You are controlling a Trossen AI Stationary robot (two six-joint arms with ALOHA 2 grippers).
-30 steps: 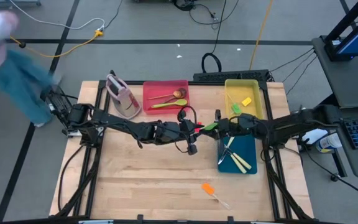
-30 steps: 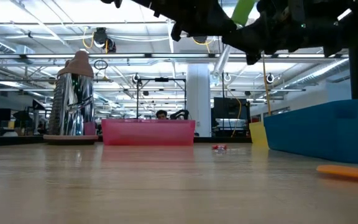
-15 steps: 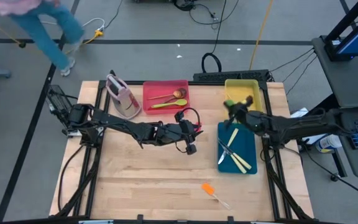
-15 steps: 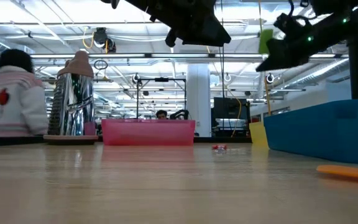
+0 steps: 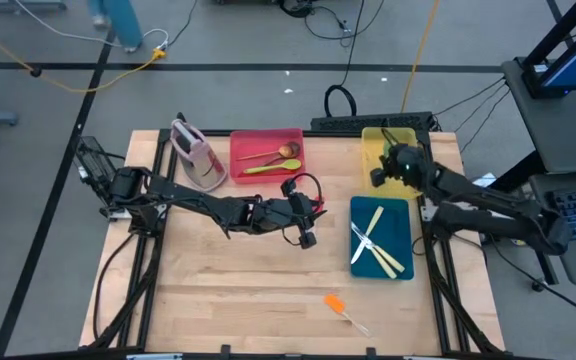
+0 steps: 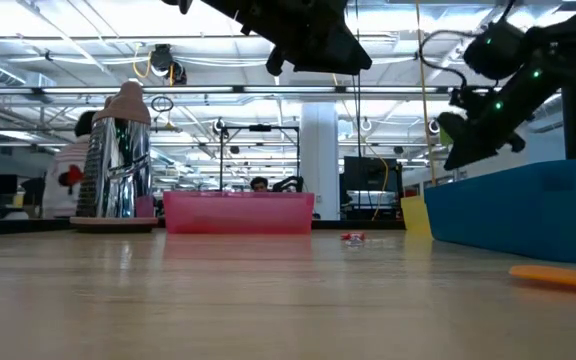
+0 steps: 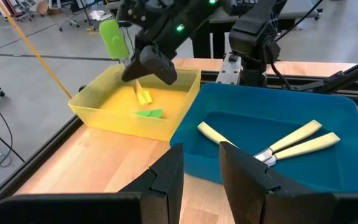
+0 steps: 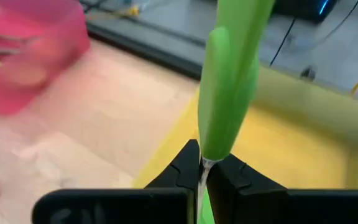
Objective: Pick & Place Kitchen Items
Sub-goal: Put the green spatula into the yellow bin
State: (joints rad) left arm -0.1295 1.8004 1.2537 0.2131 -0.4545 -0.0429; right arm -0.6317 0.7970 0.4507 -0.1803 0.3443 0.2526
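My right gripper (image 5: 380, 172) hangs over the yellow tray (image 5: 410, 140) at the table's far right, shut on a spatula with a green head (image 8: 229, 81) and a clear handle. It also shows in the left wrist view (image 7: 132, 65). My left gripper (image 5: 306, 226) hovers open and empty over the table's middle (image 7: 201, 180). A green piece (image 7: 149, 113) and a yellow-orange piece (image 7: 143, 96) lie in the yellow tray. An orange-headed spatula (image 5: 340, 310) lies flat on the table near the front edge. My right gripper pinches the spatula's clear handle (image 8: 202, 169) between its two fingers, just below the green head. The head (image 7: 112, 37) sticks out beyond the fingertips and stands up, slightly tilted. The spatula is lifted clear, above the yellow tray.
A blue tray (image 5: 400, 212) with cream-handled knives (image 5: 378, 245) lies in front of the yellow tray. A red tray (image 5: 258, 140) with a wooden and a green spoon (image 5: 268, 166) and a pink-and-grey container (image 5: 196, 155) stand at the far side. Bare wood lies at front left.
My right gripper has carried the green spatula from beside my left gripper at the table's middle toward the right and far edges, and now stands over the yellow tray. The spatula has stayed clear of the table. A person has walked past behind the table.
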